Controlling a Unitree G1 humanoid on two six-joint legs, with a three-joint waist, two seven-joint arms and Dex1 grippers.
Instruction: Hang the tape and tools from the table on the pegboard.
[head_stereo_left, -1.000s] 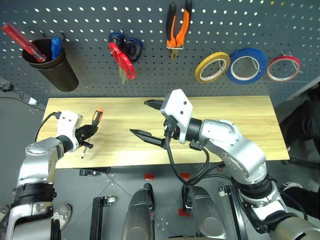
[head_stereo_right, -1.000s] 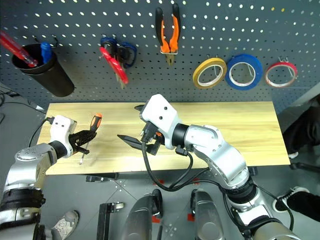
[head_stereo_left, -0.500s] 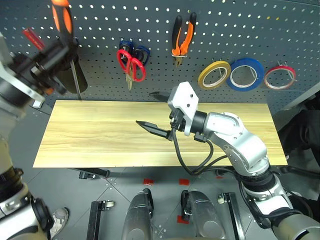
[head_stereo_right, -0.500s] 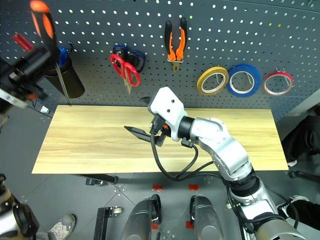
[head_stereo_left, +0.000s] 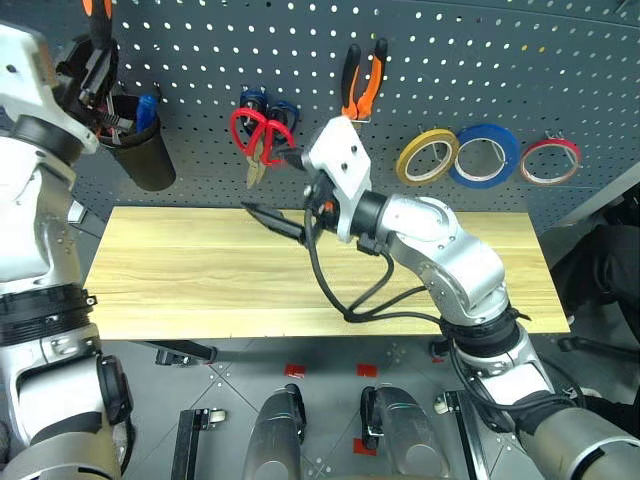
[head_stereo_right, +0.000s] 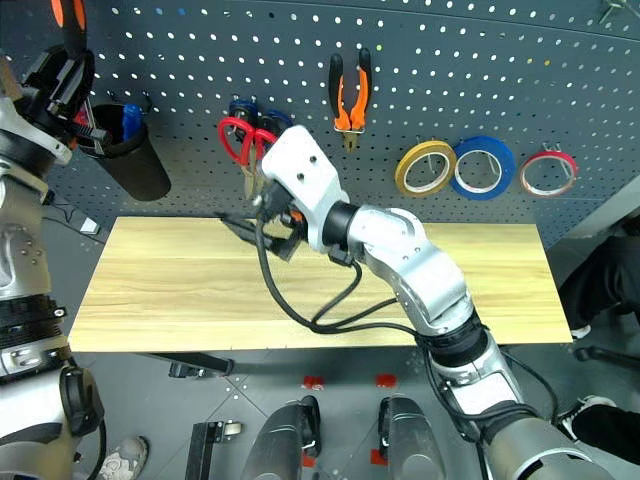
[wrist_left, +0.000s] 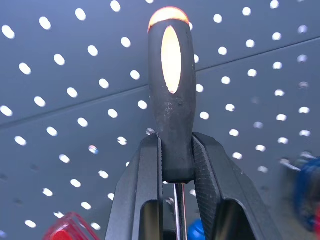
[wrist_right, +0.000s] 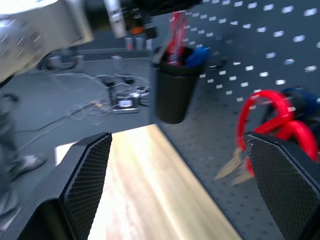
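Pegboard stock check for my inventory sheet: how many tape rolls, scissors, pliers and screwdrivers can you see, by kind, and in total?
Tape rolls: 3 (yellow, blue, red)
Scissors: 2 (red, blue)
Pliers: 1
Screwdriver: 1
Total: 7

Even, bright light on the pegboard; the right wrist view is motion-blurred (edges smeared), shadows soft.
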